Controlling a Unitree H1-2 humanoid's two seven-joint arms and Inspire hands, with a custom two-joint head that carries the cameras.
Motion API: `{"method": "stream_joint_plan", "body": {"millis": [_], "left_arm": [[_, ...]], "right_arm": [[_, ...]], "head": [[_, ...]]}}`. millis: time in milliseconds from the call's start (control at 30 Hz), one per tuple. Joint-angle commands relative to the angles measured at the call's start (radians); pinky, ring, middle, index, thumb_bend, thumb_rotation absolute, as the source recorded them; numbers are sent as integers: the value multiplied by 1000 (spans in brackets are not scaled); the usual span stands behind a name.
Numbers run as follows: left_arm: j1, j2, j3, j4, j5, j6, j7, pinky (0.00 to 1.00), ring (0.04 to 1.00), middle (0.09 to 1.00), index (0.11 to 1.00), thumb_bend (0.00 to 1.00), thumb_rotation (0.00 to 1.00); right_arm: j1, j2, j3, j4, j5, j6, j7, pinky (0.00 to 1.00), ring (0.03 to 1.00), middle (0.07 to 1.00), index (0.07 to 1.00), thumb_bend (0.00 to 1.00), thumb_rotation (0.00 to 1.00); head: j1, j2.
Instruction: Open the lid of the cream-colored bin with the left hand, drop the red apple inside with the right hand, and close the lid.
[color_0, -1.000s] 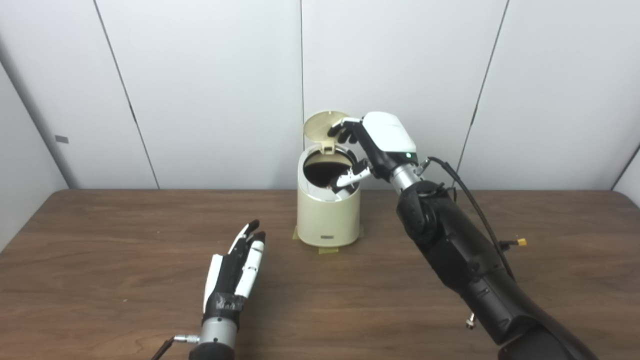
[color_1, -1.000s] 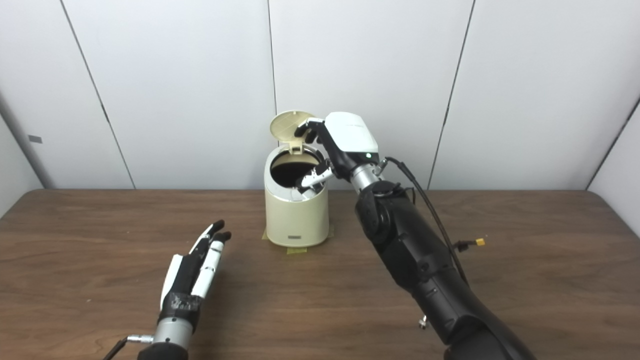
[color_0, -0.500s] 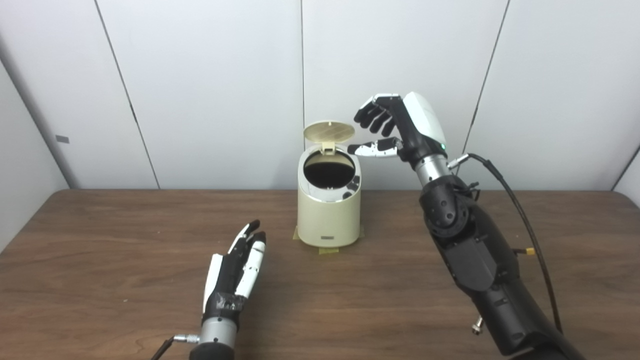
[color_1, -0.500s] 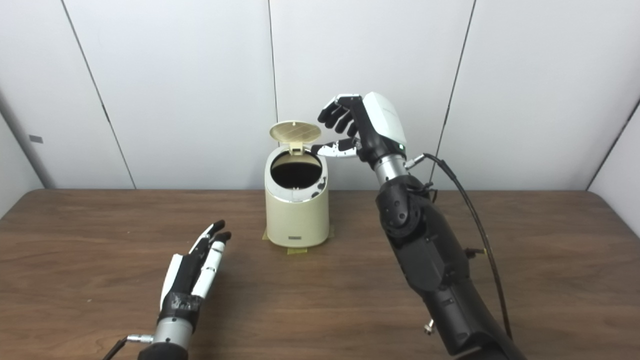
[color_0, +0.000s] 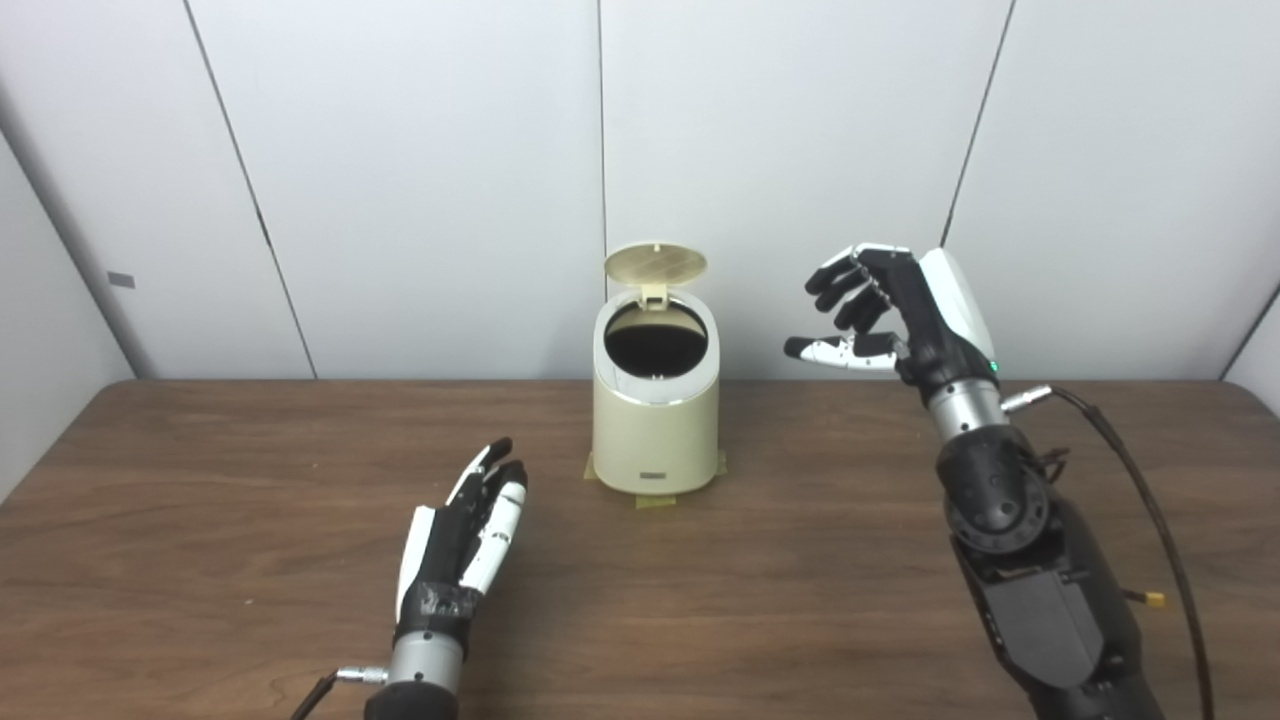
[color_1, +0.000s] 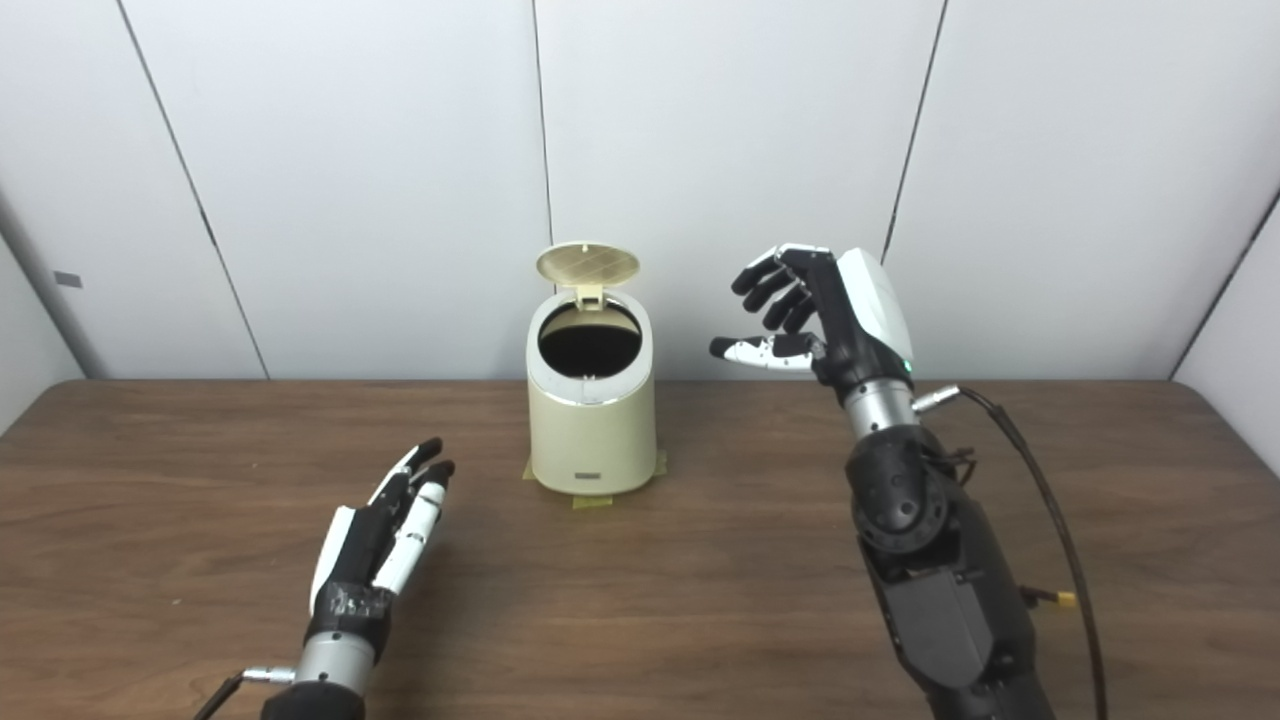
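The cream-colored bin (color_0: 655, 430) stands at the back middle of the wooden table, its round lid (color_0: 655, 263) tipped up and its dark mouth showing. No red apple shows in either view; the bin's inside is too dark to see into. My right hand (color_0: 890, 310) hangs in the air to the right of the bin, level with its top, open with fingers spread and holding nothing. My left hand (color_0: 460, 535) lies low over the table in front and left of the bin, open with straight fingers, holding nothing.
The brown table (color_0: 200, 540) runs to white wall panels at the back. Yellow tape (color_0: 655, 499) marks the bin's base. A black cable (color_0: 1150, 500) loops beside my right forearm.
My right hand drew out of the bin's mouth, rose, then swung right and away from the bin, empty. The lid stays up. My left hand barely moved.
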Motion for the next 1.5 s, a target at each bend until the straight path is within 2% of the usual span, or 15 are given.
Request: {"method": "stream_joint_plan", "body": {"millis": [0, 67, 133, 167, 200, 233, 300, 333, 400, 500, 633, 833, 1067, 1267, 1467], "left_arm": [[-36, 3, 17, -29, -32, -42, -6, 898, 894, 888, 934, 333, 754], [-35, 7, 27, -28, -52, -47, -11, 886, 882, 888, 935, 319, 739], [-35, 15, 38, -28, -73, -47, -17, 896, 880, 886, 934, 310, 735], [-37, 22, 44, -27, -83, -46, -21, 897, 879, 887, 934, 308, 735], [-37, 29, 49, -27, -90, -47, -25, 899, 879, 888, 935, 306, 737], [-38, 35, 53, -27, -94, -49, -28, 903, 878, 887, 935, 308, 742], [-40, 47, 61, -25, -101, -55, -33, 907, 879, 887, 935, 319, 751], [-41, 47, 68, -22, -107, -62, -30, 895, 879, 888, 934, 314, 748], [-45, 55, 76, -16, -112, -69, -27, 872, 873, 883, 925, 318, 704], [-66, 80, 79, -2, -110, -81, -38, 881, 880, 896, 938, 305, 736], [-133, 103, 96, 19, -140, -70, -51, 863, 891, 911, 948, 331, 755], [-293, 155, 94, 67, -138, -48, -70, 882, 911, 917, 941, 393, 840], [-488, 163, 83, 167, -167, 2, -102, 915, 925, 917, 927, 452, 863], [-641, 171, 36, 338, -150, -66, -147, 899, 916, 908, 906, 439, 889], [-740, 172, -21, 461, -124, -97, -175, 891, 903, 896, 897, 438, 953]], "right_arm": [[10, 6, -38, -69, 53, 36, 14, 387, 410, 481, 531, 517, 0], [37, 24, -61, -98, 95, 64, 25, 400, 412, 491, 534, 516, 0], [68, 40, -87, -120, 158, 84, 43, 454, 514, 488, 511, 520, 5], [87, 51, -106, -137, 222, 113, 73, 491, 561, 568, 504, 512, 78], [104, 61, -125, -150, 288, 140, 102, 585, 654, 677, 501, 505, 128], [121, 73, -145, -164, 353, 170, 127, 651, 714, 740, 636, 522, 269], [157, 88, -162, -176, 423, 195, 151, 748, 810, 841, 793, 537, 436], [177, 99, -170, -179, 448, 196, 152, 766, 833, 871, 832, 517, 463], [211, 120, -177, -174, 482, 177, 143, 800, 871, 907, 885, 452, 430], [244, 160, -194, -146, 514, 121, 110, 806, 878, 900, 912, 451, 383], [274, 176, -196, -114, 532, 55, 100, 887, 928, 936, 945, 467, 541], [316, 188, -219, -88, 597, -19, 100, 921, 960, 950, 957, 443, 614], [342, 194, -217, -61, 609, -62, 80, 926, 961, 958, 941, 532, 605], [354, 210, -215, -49, 641, -55, 80, 941, 962, 966, 935, 562, 649], [358, 202, -199, -14, 653, -75, 97, 981, 981, 990, 953, 556, 795]], "head": [[2, 2], [7, 3], [18, 2], [24, 1], [26, 0], [26, 0], [19, -2], [16, -3], [9, -9], [6, -21], [2, -32], [-3, -50], [-6, -89], [-9, -116], [-14, -140]]}}
